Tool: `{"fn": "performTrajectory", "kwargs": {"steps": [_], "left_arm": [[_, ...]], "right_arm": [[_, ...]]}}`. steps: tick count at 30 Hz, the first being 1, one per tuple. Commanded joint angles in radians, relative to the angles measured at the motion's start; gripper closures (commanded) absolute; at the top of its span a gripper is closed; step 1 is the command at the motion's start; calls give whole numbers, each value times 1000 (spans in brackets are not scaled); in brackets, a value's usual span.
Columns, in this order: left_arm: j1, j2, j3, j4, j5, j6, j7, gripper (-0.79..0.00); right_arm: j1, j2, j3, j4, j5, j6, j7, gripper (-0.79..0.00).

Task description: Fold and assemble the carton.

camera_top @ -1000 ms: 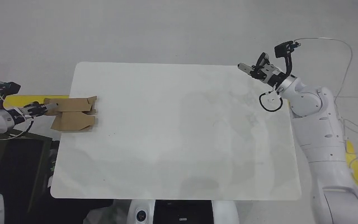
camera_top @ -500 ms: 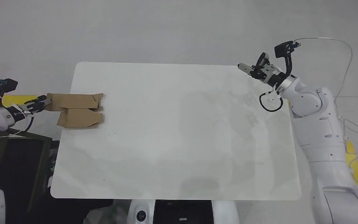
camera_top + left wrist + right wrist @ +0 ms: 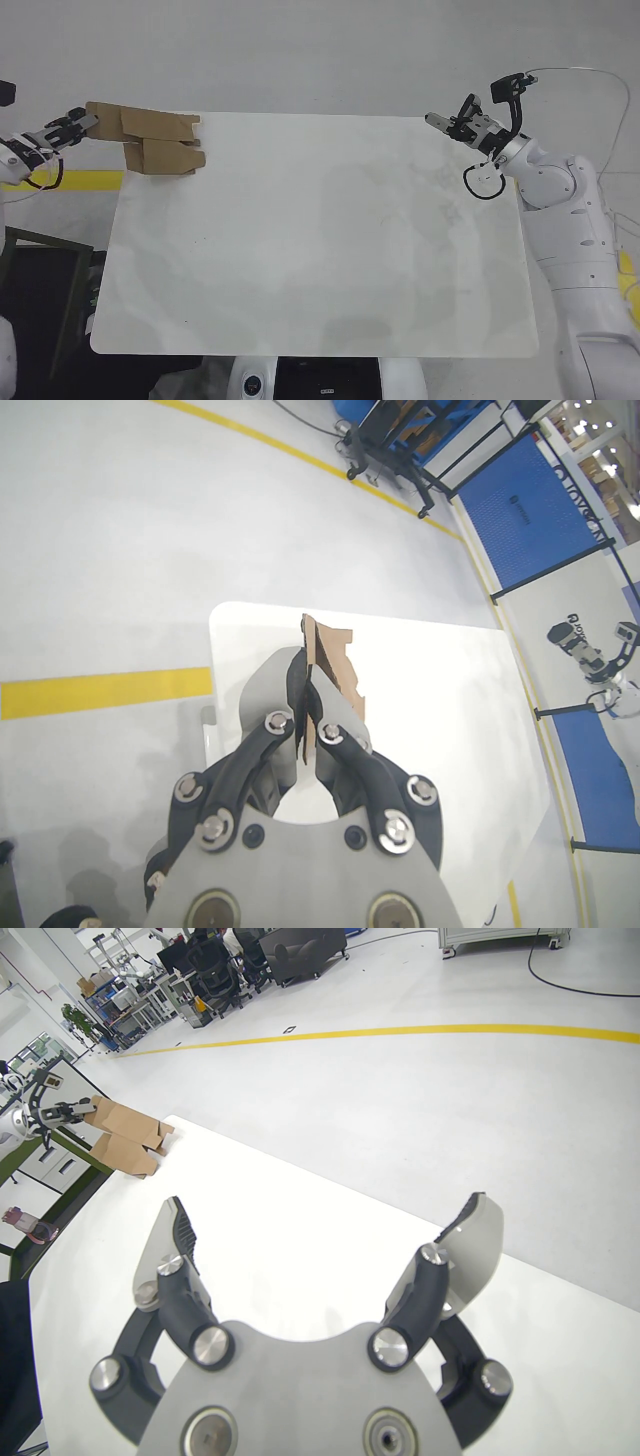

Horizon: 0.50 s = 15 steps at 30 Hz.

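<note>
Carton (image 3: 150, 135): flattened brown cardboard in the upper left of the top view, at the bench's (image 3: 320, 260) far left corner. Part of it overhangs the bench edge, above the grey floor.

Orientation: the long axis runs left to right across the frame and slopes slightly down to the right. The gripped end points left, off the bench. The free end, with its notched flaps, points right along the bench's far edge. Two panels are visible, the lower one offset to the right of the upper. In the right wrist view the lower panel hangs down near the bench corner. I cannot tell whether it touches the surface.

Left hand (image 3: 88, 120): at the far left edge of the top view, off the bench. In the left wrist view the fingers (image 3: 292, 680) are pressed together on the carton's end edge. The cardboard is seen edge-on between the pads and extends away past the fingertips, over the white bench corner.

Right hand (image 3: 435, 120): upper right of the top view, over the bench's far right corner, well apart from the carton. In its own wrist view the two fingers (image 3: 172, 1228) are spread wide, with bare bench surface between them. It touches neither the carton nor the bench.

A yellow floor line (image 3: 75, 180) lies left of the bench, below the left hand in the frame.
</note>
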Motion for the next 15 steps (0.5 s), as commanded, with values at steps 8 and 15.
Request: {"fn": "performTrajectory", "kwargs": {"steps": [8,15], "left_arm": [[-78,-73,132,-81,-64,-26,15,0],[-109,-127,219,-125,-182,-40,7,0]], "right_arm": [[0,0,0,0,0,0,0,-785],[0,0,0,0,0,0,0,-785]]}}
